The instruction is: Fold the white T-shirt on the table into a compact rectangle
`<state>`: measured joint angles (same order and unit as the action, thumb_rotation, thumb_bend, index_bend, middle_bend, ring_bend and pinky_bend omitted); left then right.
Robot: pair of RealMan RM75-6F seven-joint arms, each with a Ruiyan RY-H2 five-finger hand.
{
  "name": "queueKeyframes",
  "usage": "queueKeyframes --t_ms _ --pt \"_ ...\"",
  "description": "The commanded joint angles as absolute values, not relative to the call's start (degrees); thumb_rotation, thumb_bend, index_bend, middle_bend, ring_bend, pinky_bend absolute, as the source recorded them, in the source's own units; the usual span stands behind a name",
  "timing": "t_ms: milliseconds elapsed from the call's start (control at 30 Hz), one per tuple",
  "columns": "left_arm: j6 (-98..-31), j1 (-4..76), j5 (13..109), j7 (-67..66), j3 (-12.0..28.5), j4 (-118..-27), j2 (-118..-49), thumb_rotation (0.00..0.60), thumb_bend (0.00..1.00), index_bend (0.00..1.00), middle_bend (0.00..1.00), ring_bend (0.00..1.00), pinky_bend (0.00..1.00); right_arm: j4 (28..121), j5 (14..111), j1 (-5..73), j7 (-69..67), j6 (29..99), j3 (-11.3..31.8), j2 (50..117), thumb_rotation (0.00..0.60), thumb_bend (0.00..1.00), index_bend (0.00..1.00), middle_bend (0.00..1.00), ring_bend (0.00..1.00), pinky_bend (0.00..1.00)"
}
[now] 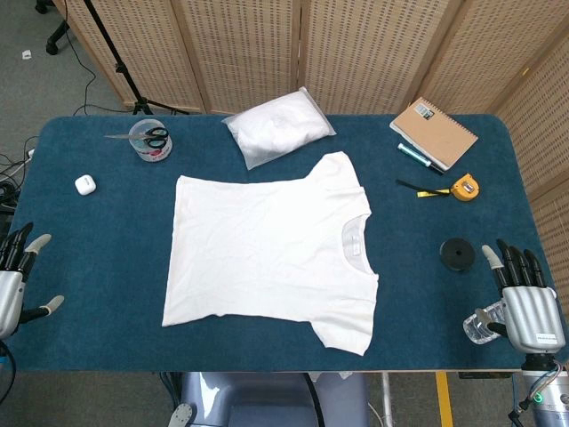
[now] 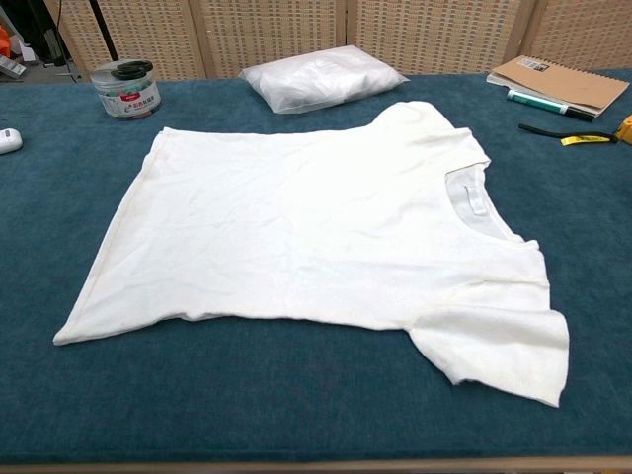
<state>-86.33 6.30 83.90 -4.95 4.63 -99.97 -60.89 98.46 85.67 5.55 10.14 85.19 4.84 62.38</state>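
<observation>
- Starting at the far left of the head view, my left hand (image 1: 16, 276) sits at the lower-left edge of the table (image 1: 98, 294), fingers spread, holding nothing, well apart from the shirt.
- Up in the upper left, scissors (image 1: 147, 136) lie across a small tub, with a white earbud case (image 1: 84, 184) below them; both are beyond my reach path, I judge.
- At centre, the white T-shirt (image 1: 267, 249) lies flat, hem toward the left of the frame, collar and sleeves toward the right. A bagged white bundle (image 1: 277, 127) sits just above its upper sleeve.
- At lower right, my right hand (image 1: 523, 298) is open with fingers extended, empty. A small clear object lies just beside it, and a black disc (image 1: 459, 253) near it.
- Risk: sweeping inward could knock that disc or drag it onto the cloth; pinching only one layer would leave the fold skewed.
</observation>
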Motion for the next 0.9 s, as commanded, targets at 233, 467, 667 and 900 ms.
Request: queueKeyframes --t_ms 233,467,667,900 --pt "-86.12 6.36 83.18 -4.43 5.01 -100.08 -60.69 0.6 0.0 0.0 0.0 0.0 0.0 98.28 87.07 6.13 8.27 83.85 3.91 61.68 0.6 0.0 0.0 0.0 0.0 0.0" --pt "-85.6 6.51 83.08 -3.79 5.01 -100.51 -60.25 0.6 0.0 0.0 0.0 0.0 0.0 98.91 89.03 7.42 7.56 80.17 1.79 61.72 0.6 0.0 0.0 0.0 0.0 0.0" --pt "-85.39 6.59 82.22 -4.14 5.31 -100.35 -60.51 0.6 0.0 0.0 0.0 0.0 0.0 94.81 97.57 10.83 0.82 78.78 0.1 63.86 0.6 0.0 0.07 0.0 0.0 0.0" --pt "-84.82 6.95 81.11 -5.24 5.69 -100.43 -61.09 0.6 0.0 0.0 0.0 0.0 0.0 82.73 108.2 15.68 -5.71 78.96 -2.45 70.03 0.6 0.0 0.21 0.0 0.0 0.0"
